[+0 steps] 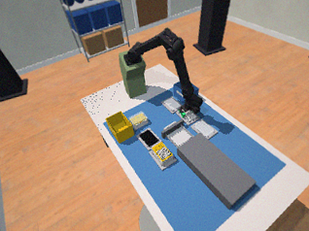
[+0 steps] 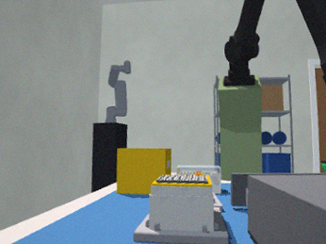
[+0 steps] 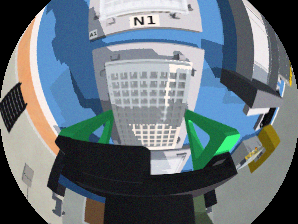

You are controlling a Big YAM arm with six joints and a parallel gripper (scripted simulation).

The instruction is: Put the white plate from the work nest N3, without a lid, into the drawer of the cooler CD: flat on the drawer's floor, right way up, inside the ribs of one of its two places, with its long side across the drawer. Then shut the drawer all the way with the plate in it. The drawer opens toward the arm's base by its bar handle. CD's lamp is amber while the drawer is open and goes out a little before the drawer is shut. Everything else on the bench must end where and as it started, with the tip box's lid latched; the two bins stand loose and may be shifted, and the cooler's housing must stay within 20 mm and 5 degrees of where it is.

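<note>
Spanning most of the white bench point(image 1: 111, 104), a blue mat point(image 1: 185, 195) carries all the labware. Largest item on it: the grey cooler point(image 1: 216, 169), long and with its drawer standing open, drawer face not readable in any view. Next, the arm's tall green pedestal beyond the far mat edge and a yellow bin point(image 1: 120, 127) beside it. The black arm point(image 1: 180, 63) reaches down over the row of nests. A yellow-topped tip box point(image 2: 182, 199) sits in its grey holder.

Gripper point(image 3: 168, 137): green fingers spread fully wide, one on each side of a white gridded plate point(image 3: 148, 104), gripping nothing. This plate lies flat in its nest, directly below the gripper; the nest beyond it is labelled N1 point(image 3: 143, 22). Own nest label hidden.
</note>
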